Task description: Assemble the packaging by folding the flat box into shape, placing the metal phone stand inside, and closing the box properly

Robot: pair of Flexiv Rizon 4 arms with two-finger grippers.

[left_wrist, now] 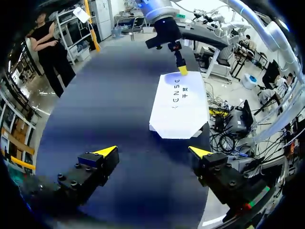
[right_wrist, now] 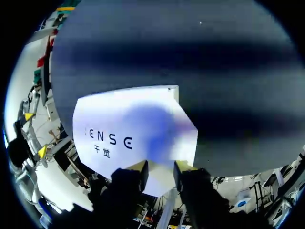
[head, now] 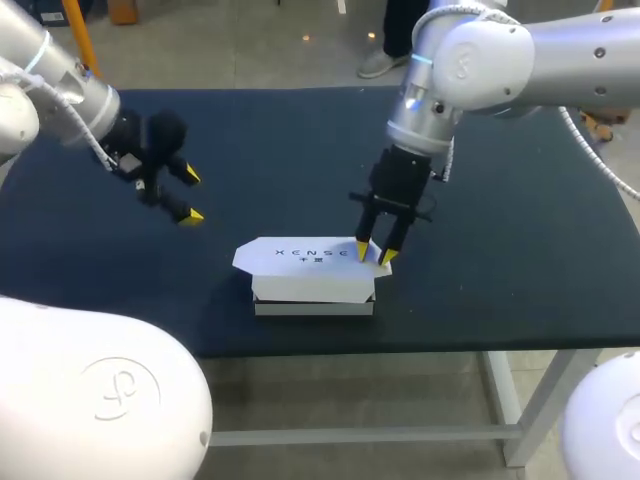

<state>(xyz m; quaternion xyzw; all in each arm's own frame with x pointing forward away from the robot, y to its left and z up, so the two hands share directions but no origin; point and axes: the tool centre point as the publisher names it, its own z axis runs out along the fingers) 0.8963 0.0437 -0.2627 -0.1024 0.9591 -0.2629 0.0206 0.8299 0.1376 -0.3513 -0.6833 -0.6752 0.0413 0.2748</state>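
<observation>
Box [head: 312, 282]: white, lid lying over it, near the table's [head: 500, 270] front edge.
My right pincer [head: 375, 254]: down at the box's right end, on the lid; gripping or not, I cannot tell.
My left pincer [head: 192, 196]: open, empty, above the table, well left of the box.

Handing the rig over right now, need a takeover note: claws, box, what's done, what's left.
Left claw: open, empty, above the table, left of the box.
Right claw: at the right end of the lid; grip unclear.
Done: box folded up, near the table's front edge, lid lying over the top.
Phone stand: not in view.
Left: end flaps stick out, likely need tucking; confirm the stand is inside.
</observation>
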